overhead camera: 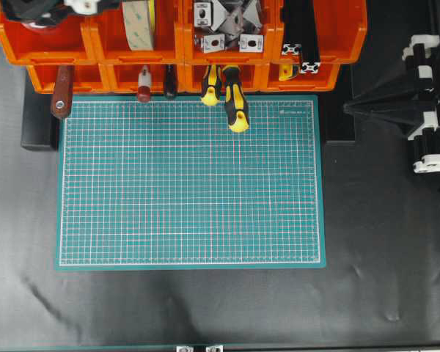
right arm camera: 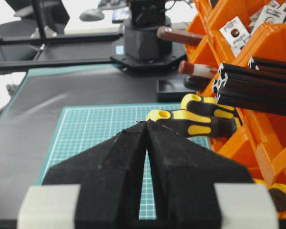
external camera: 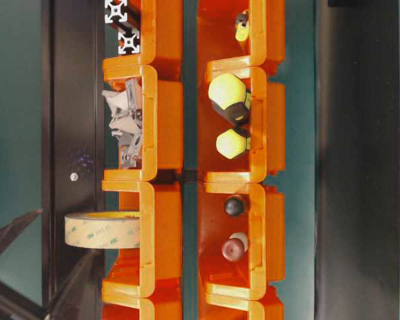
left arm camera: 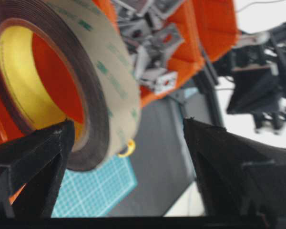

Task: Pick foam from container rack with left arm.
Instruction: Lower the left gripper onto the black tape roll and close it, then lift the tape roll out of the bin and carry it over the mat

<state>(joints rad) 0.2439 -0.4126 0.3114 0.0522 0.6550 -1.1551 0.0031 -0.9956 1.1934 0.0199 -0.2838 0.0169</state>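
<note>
green mat (overhead camera: pixel 191 183) lies open; screwdriver handles (overhead camera: pixel 231 99) jut from the rack (overhead camera: pixel 315 73).
</note>
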